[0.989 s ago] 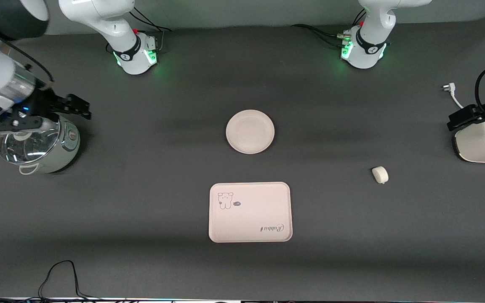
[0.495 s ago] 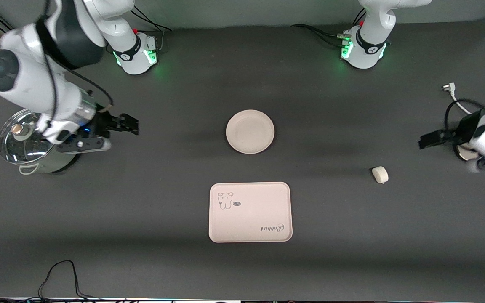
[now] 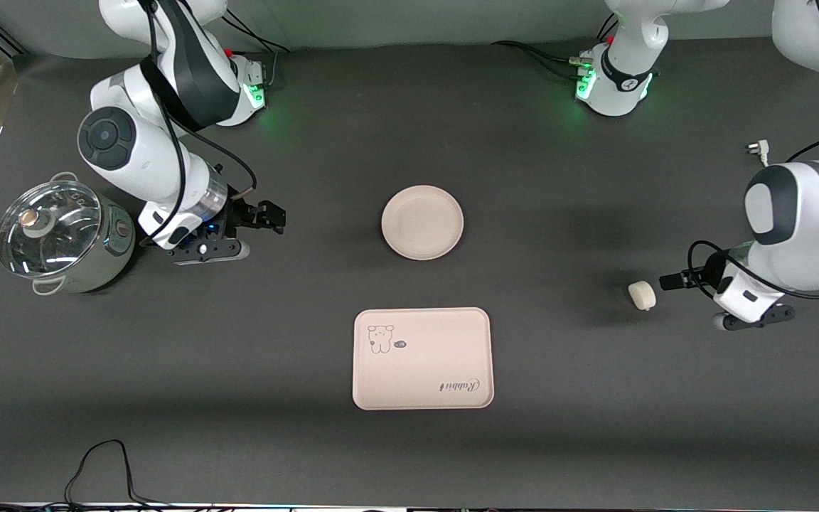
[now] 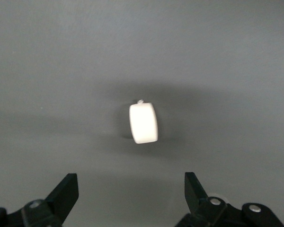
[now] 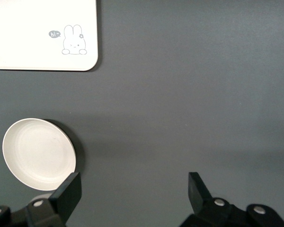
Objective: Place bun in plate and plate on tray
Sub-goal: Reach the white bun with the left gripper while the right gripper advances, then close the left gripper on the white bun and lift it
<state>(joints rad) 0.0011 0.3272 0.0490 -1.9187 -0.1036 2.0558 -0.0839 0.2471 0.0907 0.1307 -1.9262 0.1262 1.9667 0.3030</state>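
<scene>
The small white bun lies on the dark table toward the left arm's end; it also shows in the left wrist view. My left gripper is open and empty, well above the table near the bun and apart from it. The round cream plate sits empty mid-table. The cream-pink tray with the animal drawing lies nearer to the front camera than the plate. My right gripper is open and empty, over bare table between the pot and the plate. The right wrist view shows the plate and a corner of the tray past that gripper.
A cream electric pot with a glass lid stands at the right arm's end of the table. A white plug and cord lie at the left arm's end. A black cable loops at the table's front edge.
Both arms swung in from the table ends. The right gripper moved from over the pot toward the plate. The left gripper moved in and down toward the bun.
</scene>
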